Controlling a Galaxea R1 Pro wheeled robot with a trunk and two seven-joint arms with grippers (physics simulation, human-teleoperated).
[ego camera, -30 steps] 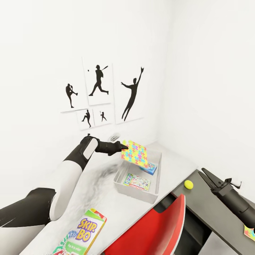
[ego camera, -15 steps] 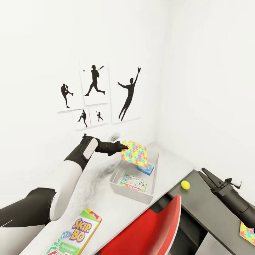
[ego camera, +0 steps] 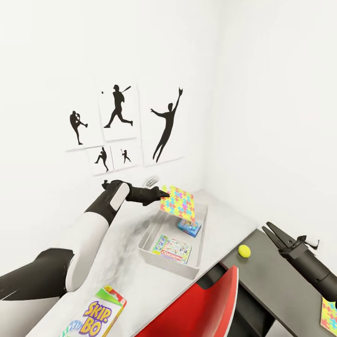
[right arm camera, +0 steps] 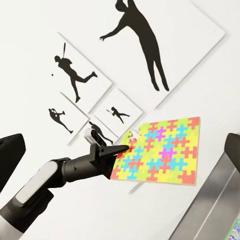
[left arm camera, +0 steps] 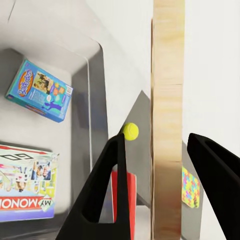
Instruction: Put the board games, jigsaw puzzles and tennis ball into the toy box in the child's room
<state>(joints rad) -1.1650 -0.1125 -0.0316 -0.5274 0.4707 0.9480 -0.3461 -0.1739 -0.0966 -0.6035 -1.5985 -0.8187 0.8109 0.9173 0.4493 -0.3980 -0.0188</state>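
Observation:
My left gripper [ego camera: 164,193] is shut on one edge of a jigsaw puzzle [ego camera: 179,203] and holds it tilted above the far end of the toy box [ego camera: 146,236]. In the left wrist view that puzzle [left arm camera: 167,75] shows as a wood-coloured strip between the fingers. In the box lie the Monopoly board game [ego camera: 173,247] and the small blue one [ego camera: 189,228]. The Skip-Bo game [ego camera: 97,317] lies on the pale table top [ego camera: 131,276]. The tennis ball [ego camera: 244,251] and a second puzzle [ego camera: 330,316] rest on the dark lower section. My right gripper [ego camera: 272,232] hovers open beyond the ball.
A red chair back [ego camera: 206,304] stands against the table's near edge below the toy box. Black baseball-player posters [ego camera: 117,126] hang on the white wall behind the table. The room's corner is just right of the box.
The whole head view has shifted, so the camera moved; posters and toy box drift left. My left gripper keeps the puzzle, which now hangs over the box's far right end.

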